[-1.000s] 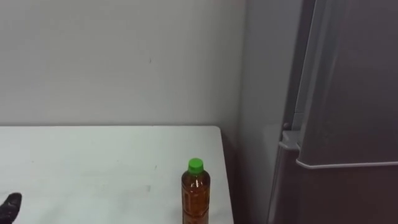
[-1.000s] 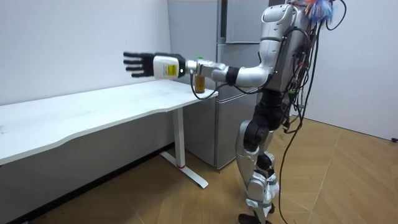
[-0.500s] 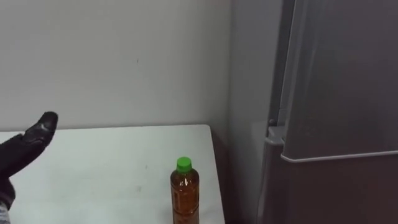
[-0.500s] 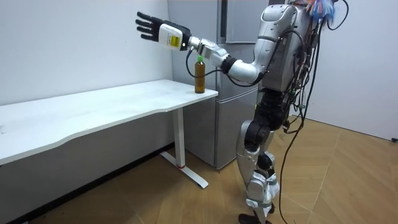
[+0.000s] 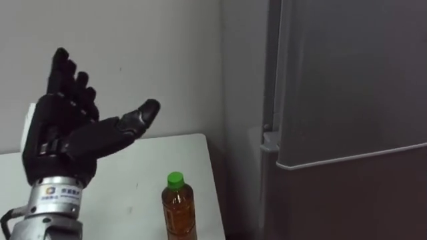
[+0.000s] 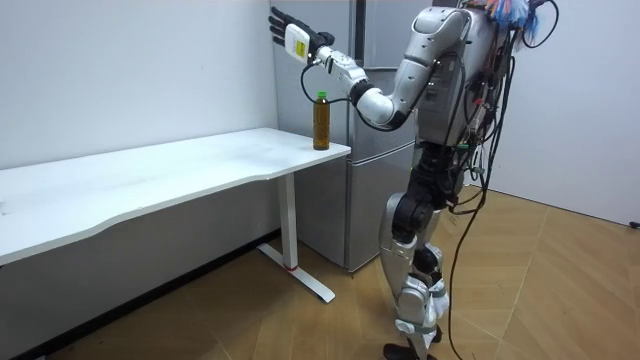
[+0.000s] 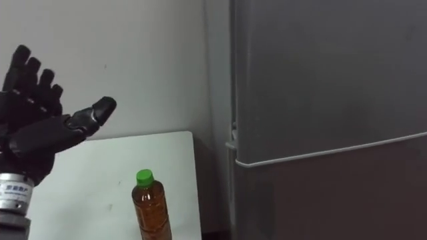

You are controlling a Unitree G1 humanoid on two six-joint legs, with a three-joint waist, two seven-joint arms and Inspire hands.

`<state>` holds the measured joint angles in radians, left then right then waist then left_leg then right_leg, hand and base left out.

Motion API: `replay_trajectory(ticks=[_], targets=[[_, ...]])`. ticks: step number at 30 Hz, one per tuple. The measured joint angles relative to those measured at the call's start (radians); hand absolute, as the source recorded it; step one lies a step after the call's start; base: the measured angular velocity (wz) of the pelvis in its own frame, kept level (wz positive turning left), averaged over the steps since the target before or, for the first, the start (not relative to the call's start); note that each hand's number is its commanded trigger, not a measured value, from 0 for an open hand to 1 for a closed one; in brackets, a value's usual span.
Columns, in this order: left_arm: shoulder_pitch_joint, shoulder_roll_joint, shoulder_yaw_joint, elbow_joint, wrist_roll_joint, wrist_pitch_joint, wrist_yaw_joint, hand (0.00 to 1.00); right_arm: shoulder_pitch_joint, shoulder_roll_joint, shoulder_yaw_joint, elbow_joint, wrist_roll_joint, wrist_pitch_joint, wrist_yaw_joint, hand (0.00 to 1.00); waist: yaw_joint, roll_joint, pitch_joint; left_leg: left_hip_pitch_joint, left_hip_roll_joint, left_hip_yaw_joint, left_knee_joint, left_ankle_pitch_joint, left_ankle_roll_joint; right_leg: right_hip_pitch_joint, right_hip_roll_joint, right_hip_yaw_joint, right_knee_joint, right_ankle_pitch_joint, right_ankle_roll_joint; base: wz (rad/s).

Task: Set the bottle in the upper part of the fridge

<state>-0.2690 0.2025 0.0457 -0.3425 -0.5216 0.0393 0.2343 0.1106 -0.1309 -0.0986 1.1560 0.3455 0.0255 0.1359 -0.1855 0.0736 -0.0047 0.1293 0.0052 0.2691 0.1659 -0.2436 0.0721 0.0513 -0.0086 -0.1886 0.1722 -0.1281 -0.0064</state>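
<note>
Left hand (image 5: 65,137) is up high, fingers spread wide, holding nothing. My guess is it's going for the upper door of the fridge (image 5: 347,87) at its 3 o'clock, since that's shut and has to open first. Bottle (image 5: 179,212) stands upright on the table (image 5: 137,175) corner, at the hand's 5 o'clock, just beside the fridge.
</note>
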Motion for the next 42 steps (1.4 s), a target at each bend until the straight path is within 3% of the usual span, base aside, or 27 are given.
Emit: replay_trajectory(ticks=[4,10,14,18,26,31,35,42], targets=[[-0.020,-0.039,-0.025,0.000,-0.017,0.007,-0.060,0.00,-0.010,-0.004,0.001,0.012,0.001,0.001,0.012,0.00,-0.009,0.003,0.0018,0.001,0.000,0.002,-0.006,0.000,0.000,-0.001,0.007,0.010,-0.003,0.000,0.000,-0.07],[-0.021,-0.069,-0.074,0.000,-0.045,0.016,-0.129,0.00,-0.030,-0.014,0.038,0.024,0.007,0.001,0.011,0.00,-0.030,0.004,0.0026,-0.004,0.002,0.003,-0.004,-0.001,-0.001,-0.003,0.008,0.008,-0.007,0.000,0.000,-0.01],[-0.021,-0.070,-0.101,0.000,-0.133,0.027,-0.177,0.00,-0.038,-0.017,0.038,0.040,0.006,0.000,0.011,0.00,-0.030,0.006,0.0037,0.000,0.002,0.003,-0.005,-0.001,-0.002,-0.001,0.008,0.008,-0.020,0.000,0.000,0.00],[-0.022,-0.070,-0.107,0.000,-0.144,0.032,-0.207,0.00,-0.048,-0.019,0.039,0.054,0.005,0.002,0.009,0.00,-0.030,0.008,0.0050,-0.001,0.003,0.002,-0.005,-0.002,-0.003,-0.001,0.009,0.008,-0.020,0.000,0.000,0.00],[-0.057,-0.071,-0.200,0.000,-0.155,0.074,-0.255,0.00,-0.069,-0.028,0.079,0.053,0.001,0.021,0.006,0.00,-0.037,-0.001,0.0127,-0.016,0.003,0.003,-0.003,-0.002,-0.003,-0.002,0.008,0.012,-0.021,0.000,0.000,0.00],[-0.078,-0.071,-0.238,0.000,-0.175,0.085,-0.272,0.00,-0.081,-0.033,0.117,0.050,0.002,0.020,-0.003,0.00,-0.052,0.001,0.0127,-0.017,0.003,0.002,-0.003,-0.002,-0.003,-0.002,0.009,0.016,-0.023,0.000,0.000,0.00],[-0.089,-0.069,-0.268,0.000,-0.185,0.085,-0.285,0.00,-0.085,-0.037,0.127,0.050,0.006,0.020,-0.011,0.00,-0.059,0.015,0.0056,-0.026,0.003,0.003,-0.001,-0.001,-0.003,-0.015,0.009,0.018,-0.021,0.000,-0.001,0.00],[-0.089,-0.069,-0.319,0.004,-0.182,0.087,-0.293,0.00,-0.090,-0.040,0.140,0.051,0.006,0.019,-0.007,0.00,-0.068,0.019,0.0084,-0.031,0.004,0.003,0.004,-0.001,-0.004,-0.017,0.008,0.017,-0.023,0.000,-0.001,0.00]])
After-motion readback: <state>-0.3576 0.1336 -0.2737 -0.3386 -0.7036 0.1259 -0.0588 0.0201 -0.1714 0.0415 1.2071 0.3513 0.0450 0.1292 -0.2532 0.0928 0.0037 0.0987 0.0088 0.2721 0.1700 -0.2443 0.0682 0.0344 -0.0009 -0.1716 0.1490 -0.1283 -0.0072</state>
